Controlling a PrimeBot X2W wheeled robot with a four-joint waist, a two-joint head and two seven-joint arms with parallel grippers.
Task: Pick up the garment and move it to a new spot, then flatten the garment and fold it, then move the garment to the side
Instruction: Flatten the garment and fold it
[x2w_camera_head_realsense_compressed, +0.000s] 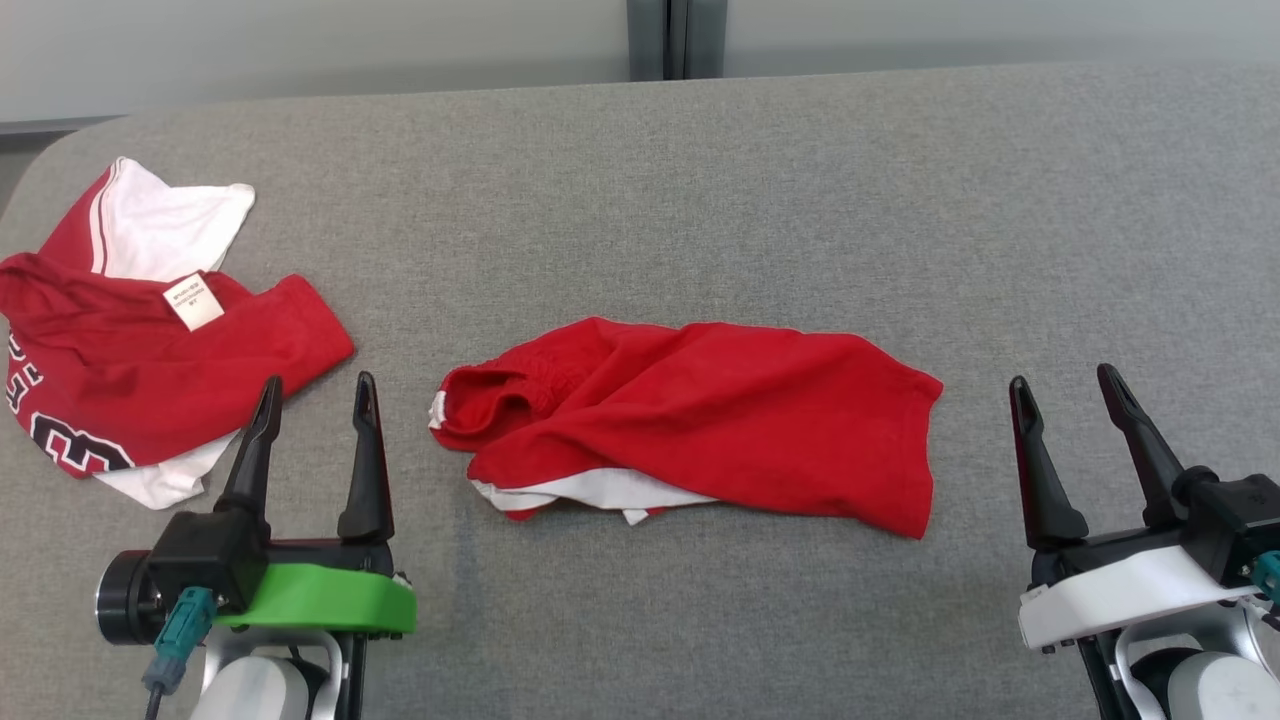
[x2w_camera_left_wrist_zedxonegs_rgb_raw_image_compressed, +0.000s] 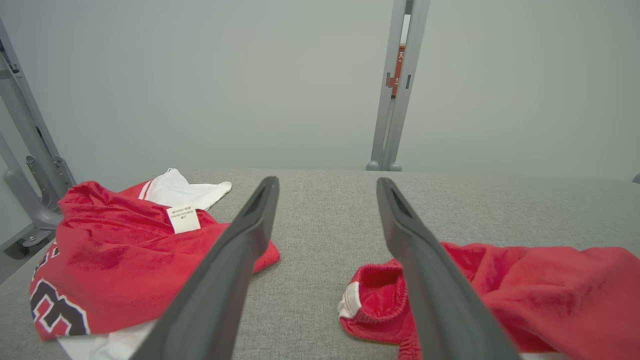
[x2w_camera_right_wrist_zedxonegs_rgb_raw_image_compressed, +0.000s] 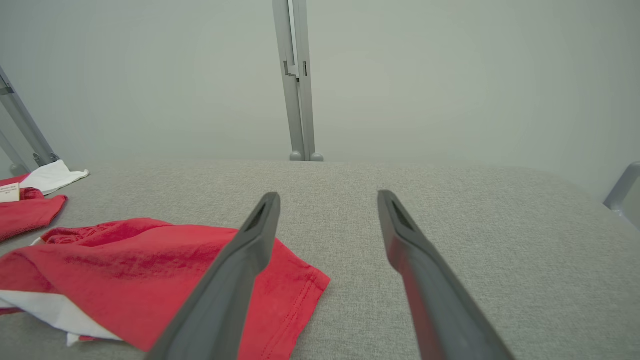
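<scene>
Nearest in, the left pincer (x2w_camera_head_realsense_compressed: 318, 382) has its fingers spread wide with nothing between them. Over on the other side the right pincer (x2w_camera_head_realsense_compressed: 1063, 378) tells the same story: wide and empty. Both point away from the robot.

Between them, level with the fingertips, lie the shorts (x2w_camera_head_realsense_compressed: 720, 410), red with white lining peeping out along the near edge. I take these for the task's garment, as they sit square in the middle.

Here's what matters: their long axis runs straight across, left to right, so each arm has an end. The gathered waistband lies just to the right of the left pincer, and the hem corner lies just to the left of the right one. The gaps look about even, so neither arm is clearly nearer. A two-armed lift looks the natural call, each pincer swinging inward to its own end. The cloth is crumpled and doubled over, so a pinch may catch one layer or two.

Out on the left a jersey (x2w_camera_head_realsense_compressed: 150, 370) lies bunched, red and white with its label showing. The left pincer's outer finger crosses the jersey's edge in the head view, but whether they touch I can't tell. It could snag.

Beyond, the grey fabric surface (x2w_camera_head_realsense_compressed: 760, 180) runs to its far edge, rounded at the left corner. Behind it stand a pale wall (x2w_camera_head_realsense_compressed: 300, 50) and a grey post (x2w_camera_head_realsense_compressed: 675, 40).
</scene>
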